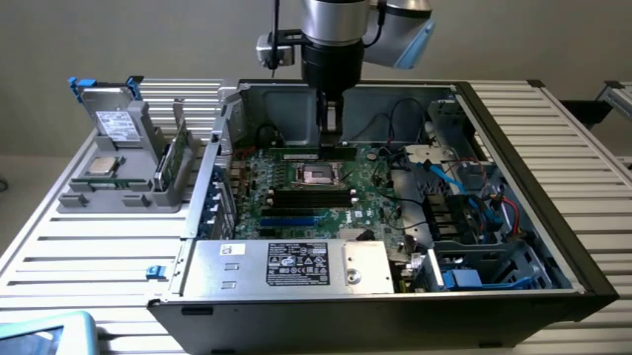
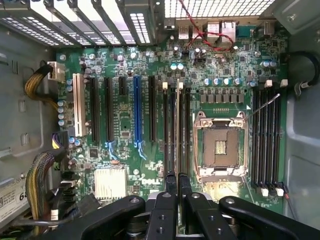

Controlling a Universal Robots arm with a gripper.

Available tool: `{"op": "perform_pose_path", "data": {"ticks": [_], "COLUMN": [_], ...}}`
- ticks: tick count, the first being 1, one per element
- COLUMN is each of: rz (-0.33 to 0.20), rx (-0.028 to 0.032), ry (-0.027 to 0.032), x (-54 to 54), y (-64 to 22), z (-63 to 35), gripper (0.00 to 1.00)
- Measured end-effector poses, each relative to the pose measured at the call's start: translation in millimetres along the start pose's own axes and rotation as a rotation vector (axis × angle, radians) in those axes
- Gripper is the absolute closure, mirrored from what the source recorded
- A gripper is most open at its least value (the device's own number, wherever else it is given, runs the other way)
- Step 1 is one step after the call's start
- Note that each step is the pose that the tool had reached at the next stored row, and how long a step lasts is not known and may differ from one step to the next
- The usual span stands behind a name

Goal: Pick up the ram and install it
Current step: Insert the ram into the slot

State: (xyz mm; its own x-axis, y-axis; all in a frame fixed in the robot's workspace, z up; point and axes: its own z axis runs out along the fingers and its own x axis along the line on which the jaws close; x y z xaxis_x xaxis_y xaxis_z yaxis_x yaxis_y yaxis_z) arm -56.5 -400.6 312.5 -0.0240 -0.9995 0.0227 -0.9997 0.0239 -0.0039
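Fingers nearly closed, pinching ram by thin edge, low over slot beside CPU socket on motherboard. Risk, my guess: stick off-line w/ slot or notch reversed, so it jams, bends contacts, slips in grip.

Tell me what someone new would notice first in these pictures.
The robot arm reaching down into the open computer case in the middle of the exterior view stands out first. In the wrist view its fingers pinch the ram, edge-on over the memory slots beside the empty processor socket.
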Motion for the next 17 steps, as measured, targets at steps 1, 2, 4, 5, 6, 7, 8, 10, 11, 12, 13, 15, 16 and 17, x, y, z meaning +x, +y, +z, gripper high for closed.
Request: {"op": "perform_pose_path", "data": {"ticks": [1, 2, 4, 5, 6, 7, 8, 10, 11, 12, 13, 15, 16, 17], "rz": [0.0, 0.0, 0.0, 0.0, 0.0, 0.0, 0.0, 0.0, 0.0, 0.0, 0.0, 0.0, 0.0, 0.0], "rx": [0.0, 0.0, 0.0, 0.0, -0.0001, -0.0001, -0.0004, -0.0024, -0.0037, -0.0048, -0.006, -0.0077, -0.0082, -0.0088], "ry": [0.0, 0.0, -0.0002, 0.0, 0.0, 0.0002, 0.0002, 0.0003, 0.0003, 0.0005, 0.0005, 0.0005, 0.0008, 0.0017], "x": [0.3, 0.4, 0.4, 0.4, 0.4, 0.3, 0.3, 0.2, 0.2, 0.1, 0.1, -0.1, -0.1, -0.1], "y": [-0.2, -0.3, -0.5, -0.6, -0.7, -0.7, -0.7, -1.2, -1.3, -1.5, -1.9, -3.0, -3.7, -4.4], "z": [1.9, 3.7, 7.4, 9.2, 11.0, 12.8, 14.7, 18.1, 19.8, 21.3, 22.9, 26.3, 27.8, 29.0], "gripper": [0.87, 0.87, 0.87, 0.87, 0.87, 0.87, 0.87, 0.87, 0.87, 0.87, 0.87, 0.87, 0.87, 0.87]}}
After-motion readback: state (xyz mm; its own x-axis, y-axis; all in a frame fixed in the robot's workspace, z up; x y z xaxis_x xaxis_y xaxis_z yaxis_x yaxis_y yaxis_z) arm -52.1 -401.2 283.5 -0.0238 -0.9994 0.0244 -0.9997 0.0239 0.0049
